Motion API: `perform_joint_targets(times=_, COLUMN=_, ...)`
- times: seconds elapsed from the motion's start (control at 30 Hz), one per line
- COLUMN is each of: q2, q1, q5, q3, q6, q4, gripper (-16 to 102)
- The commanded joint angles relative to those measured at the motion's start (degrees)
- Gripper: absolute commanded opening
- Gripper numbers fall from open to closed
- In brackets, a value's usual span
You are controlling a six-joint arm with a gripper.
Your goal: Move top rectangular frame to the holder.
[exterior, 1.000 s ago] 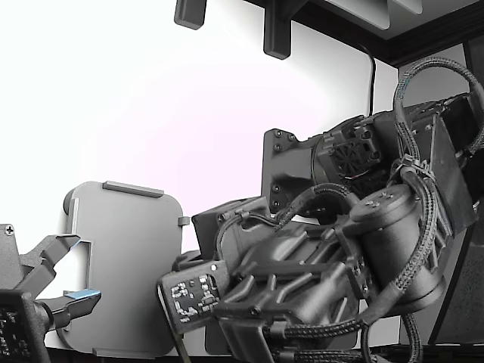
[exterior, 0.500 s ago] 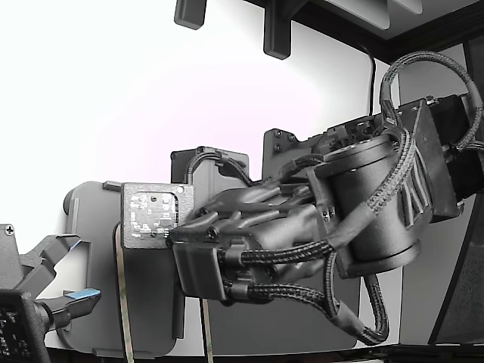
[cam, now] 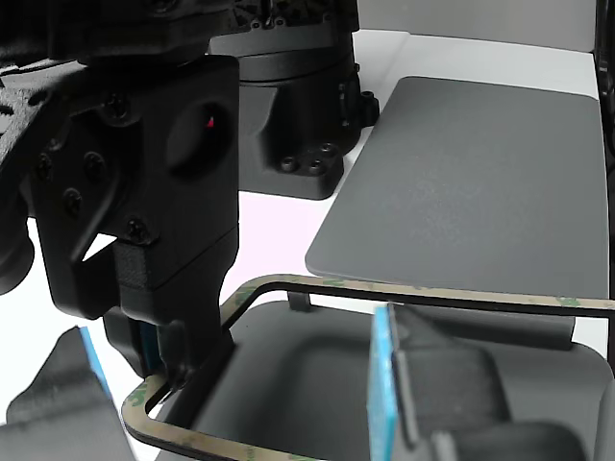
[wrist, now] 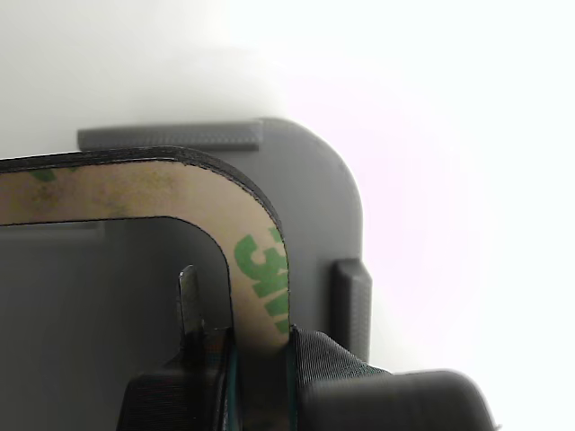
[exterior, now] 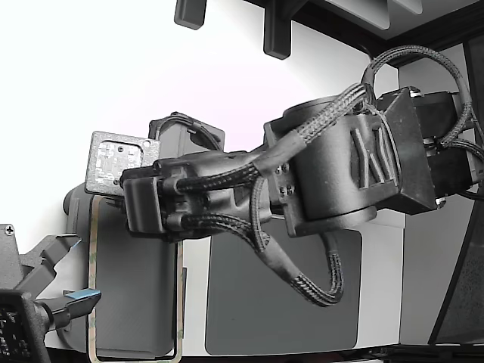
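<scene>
From where I stand the arm reaches across to the exterior view's left, and its gripper (wrist: 235, 359) is clamped on one side of the top rectangular frame (exterior: 92, 287), a finger (wrist: 190, 305) inside the opening and the other outside, pinching the strip near a rounded corner. The frame is a thin open ring, beige-tan on its face with green printed lettering and blotches, and a dark line running round its edges. In the wrist view the tan band curves through the corner and the green marks sit right by the grip.

The frame hangs over the holder (exterior: 140, 280), the light grey tray with rounded corners; its outline follows the tray's outline closely. I cannot tell whether it touches the tray or floats just above it. A raised darker tab (wrist: 171, 136) shows along one tray edge and another tab (wrist: 351, 301) on the adjoining edge, both just outside the frame's corner.

Beside the holder, toward the exterior view's right, lies a flat dark grey mat (exterior: 283, 299) on the white table (exterior: 193, 287). A second gripper (exterior: 53, 291) with blue pads sits at the exterior view's lower left
</scene>
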Motion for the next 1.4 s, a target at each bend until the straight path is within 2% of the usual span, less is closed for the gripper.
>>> perform_joint_targets(times=0.0, q2=0.4, q1=-1.0, q5=-0.2, q3=-2.3, q6=0.5, q4=0.5, gripper=-10)
perform_joint_targets(times=1.37, q2=-0.6, q1=-0.4, q5=1.9, q3=1.9, q6=1.1, q4=0.5, gripper=-10)
